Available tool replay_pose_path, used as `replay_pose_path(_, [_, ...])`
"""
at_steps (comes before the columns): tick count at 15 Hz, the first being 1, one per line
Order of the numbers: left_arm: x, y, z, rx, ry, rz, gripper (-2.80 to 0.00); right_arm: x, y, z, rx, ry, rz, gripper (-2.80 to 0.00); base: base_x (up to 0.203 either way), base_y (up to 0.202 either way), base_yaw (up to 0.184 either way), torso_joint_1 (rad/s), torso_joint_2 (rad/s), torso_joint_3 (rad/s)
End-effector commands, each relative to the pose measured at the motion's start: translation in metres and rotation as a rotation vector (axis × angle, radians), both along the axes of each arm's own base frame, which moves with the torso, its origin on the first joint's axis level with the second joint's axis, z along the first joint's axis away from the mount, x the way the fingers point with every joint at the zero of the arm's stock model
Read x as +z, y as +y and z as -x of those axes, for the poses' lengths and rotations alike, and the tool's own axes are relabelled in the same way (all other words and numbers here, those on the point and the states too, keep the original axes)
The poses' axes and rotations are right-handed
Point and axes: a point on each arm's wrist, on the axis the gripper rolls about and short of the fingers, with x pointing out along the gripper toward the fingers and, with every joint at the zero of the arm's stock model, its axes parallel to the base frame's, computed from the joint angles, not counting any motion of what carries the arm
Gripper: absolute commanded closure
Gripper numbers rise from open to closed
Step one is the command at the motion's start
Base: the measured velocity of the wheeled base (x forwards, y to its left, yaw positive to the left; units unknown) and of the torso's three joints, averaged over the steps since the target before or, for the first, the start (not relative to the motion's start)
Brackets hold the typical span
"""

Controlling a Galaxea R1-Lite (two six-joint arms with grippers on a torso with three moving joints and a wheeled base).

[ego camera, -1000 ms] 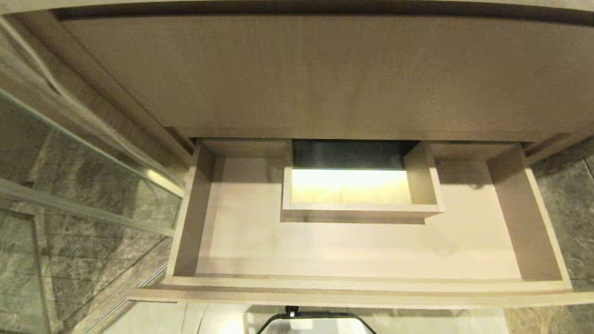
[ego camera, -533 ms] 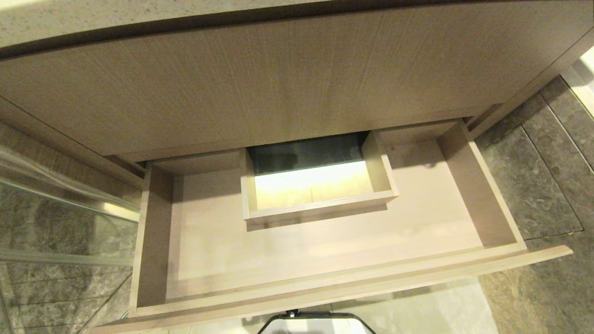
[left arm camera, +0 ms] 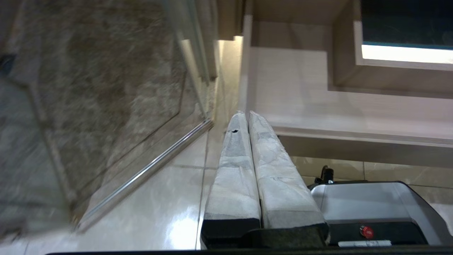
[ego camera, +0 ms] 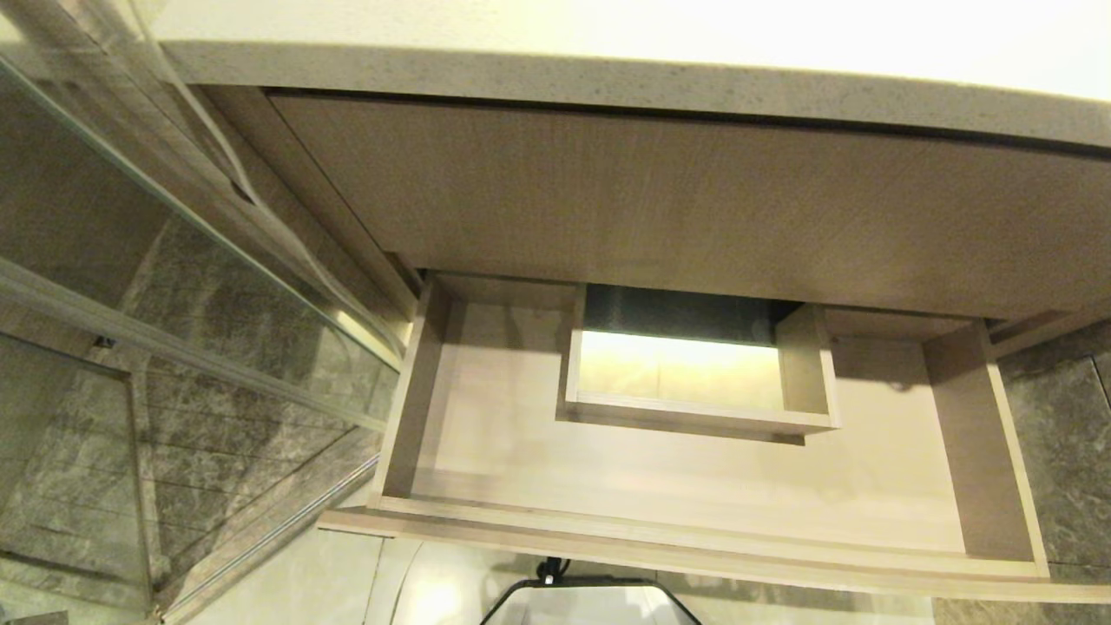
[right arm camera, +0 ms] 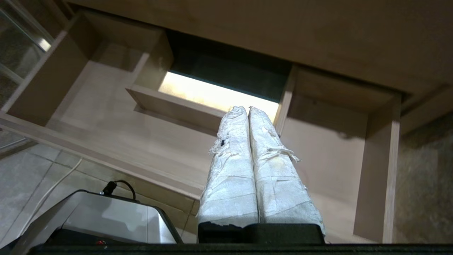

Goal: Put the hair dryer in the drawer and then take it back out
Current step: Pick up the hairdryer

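From my head camera I look down on the drawer (ego camera: 694, 486), pulled well out from under the taller wood panel (ego camera: 694, 200) and the speckled countertop (ego camera: 608, 74). Its pale floor is bare around a boxed cutout (ego camera: 686, 382) set against the back, brightly lit inside below a dark gap. I cannot see the hair dryer in this view. A glass panel (ego camera: 174, 286) stands at my left, grey stone tile (ego camera: 1059, 434) lies at my right, and the edge of my own base (ego camera: 590, 603) shows just below the drawer front. Neither of my arms shows here.

From my left wrist, my left gripper (left arm camera: 246, 115) has its two wrapped fingers (left arm camera: 233, 166) pressed together along their whole length, with nothing between them. They point toward the left end of the drawer front without touching it, above glossy floor tile (left arm camera: 159, 198) and beside my base. The glass panel's metal rail runs slantwise nearby. No hair dryer appears here either.

From my right wrist, my right gripper (right arm camera: 246, 109) is likewise closed tight, its frayed wrapped fingers (right arm camera: 276, 170) side by side and empty. They hang in front of the open drawer, their tips lined up with the lit cutout, touching nothing. The drawer's floor and side walls show plainly, and the hair dryer is not among them; where it lies I cannot tell.
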Motion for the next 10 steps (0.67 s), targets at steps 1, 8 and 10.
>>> replay_pose_path(1, [-0.0003,0.0,-0.0001,0.0,0.0,0.0,0.0,-0.012,0.0001,-0.0004,0.0,0.001,0.006,0.0,-0.001,-0.006,0.08,0.282,-0.54,-0.259])
replay_pose_path(8, [0.0,0.0,0.0,0.0,-0.001,0.0,0.0,-0.0119,0.0,-0.0004,-0.001,0.001,0.001,0.0,0.0,0.0,0.0,0.07,-0.13,-0.062])
replay_pose_path(10, [0.0001,0.0,0.0,0.001,-0.001,0.0,0.0,-0.0119,0.0,-0.0004,0.001,0.002,-0.001,0.0,0.0,0.0,0.0,0.0,0.0,0.0])
